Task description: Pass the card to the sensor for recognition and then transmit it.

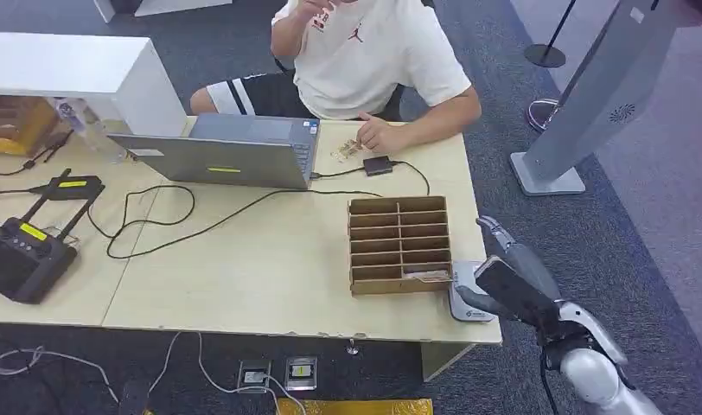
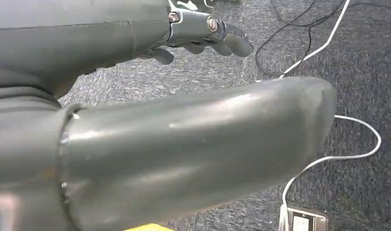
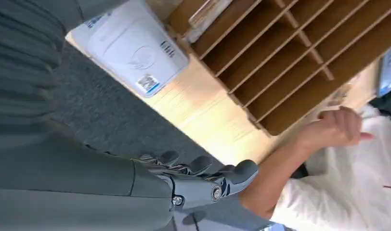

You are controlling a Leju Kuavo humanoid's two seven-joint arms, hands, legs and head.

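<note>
A card lies in the nearest row of the brown divided box; in the right wrist view this card pokes from a slot of the box. The white sensor pad lies on the table's right corner beside the box, and the sensor pad shows a printed label. My right hand hovers just right of the sensor, off the table edge, fingers stretched out and holding nothing. My left hand hangs over the carpet, empty.
A person in a white shirt sits across the table, one hand resting near small cards. A laptop, black cables and a black device occupy the left. A grey kiosk stands at right.
</note>
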